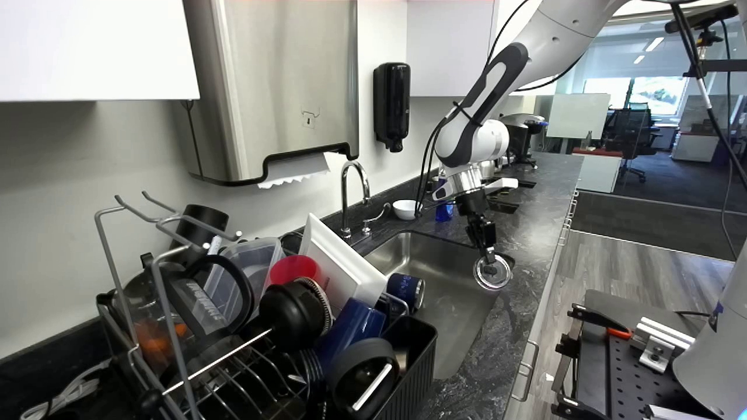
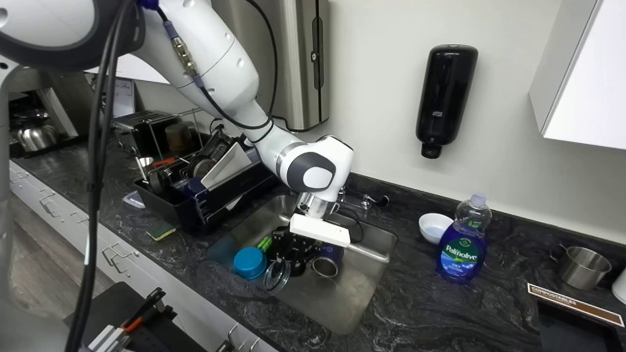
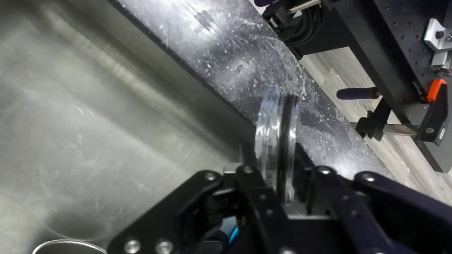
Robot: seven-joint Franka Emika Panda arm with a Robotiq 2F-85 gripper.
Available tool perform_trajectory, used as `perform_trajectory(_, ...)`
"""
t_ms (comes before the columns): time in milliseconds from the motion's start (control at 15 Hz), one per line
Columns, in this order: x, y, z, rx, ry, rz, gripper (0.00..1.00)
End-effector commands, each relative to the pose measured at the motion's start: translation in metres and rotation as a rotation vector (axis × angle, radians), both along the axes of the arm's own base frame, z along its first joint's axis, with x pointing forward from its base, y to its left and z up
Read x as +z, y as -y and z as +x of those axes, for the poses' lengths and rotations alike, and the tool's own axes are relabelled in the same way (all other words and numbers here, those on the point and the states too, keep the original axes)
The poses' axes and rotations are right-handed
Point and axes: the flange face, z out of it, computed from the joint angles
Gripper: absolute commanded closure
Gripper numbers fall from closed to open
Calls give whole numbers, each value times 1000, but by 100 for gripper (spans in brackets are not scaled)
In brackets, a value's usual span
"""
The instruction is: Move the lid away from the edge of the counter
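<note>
My gripper is shut on the lid, which stands on edge between its fingers and shows its thin side in the wrist view. In an exterior view the lid shows its round face with a shiny rim, hanging below the gripper near the sink's front edge. The lid also appears small and tilted in an exterior view, beside the dark gripper. The dark veined counter passes beneath as a strip between sink and floor. No contact between lid and counter can be made out.
The steel sink holds a dark blue mug and a light blue cup. A loaded dish rack stands beside it. Soap bottle, white bowl and faucet line the wall side.
</note>
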Motion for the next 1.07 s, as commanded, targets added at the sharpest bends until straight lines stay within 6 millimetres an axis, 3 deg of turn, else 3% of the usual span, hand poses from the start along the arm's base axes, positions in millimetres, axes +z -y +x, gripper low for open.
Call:
perform_trajectory(0, 25, 0, 8, 1, 50, -13, 93)
perform_trajectory(267, 80, -3, 22, 22, 159, -53, 93)
perform_trajectory(467, 106, -6, 27, 47, 233, -74, 93)
perform_trajectory(667, 109, -7, 27, 68, 297, -110, 93)
perform_trajectory(1000, 86, 7, 21, 49, 387, -244, 93)
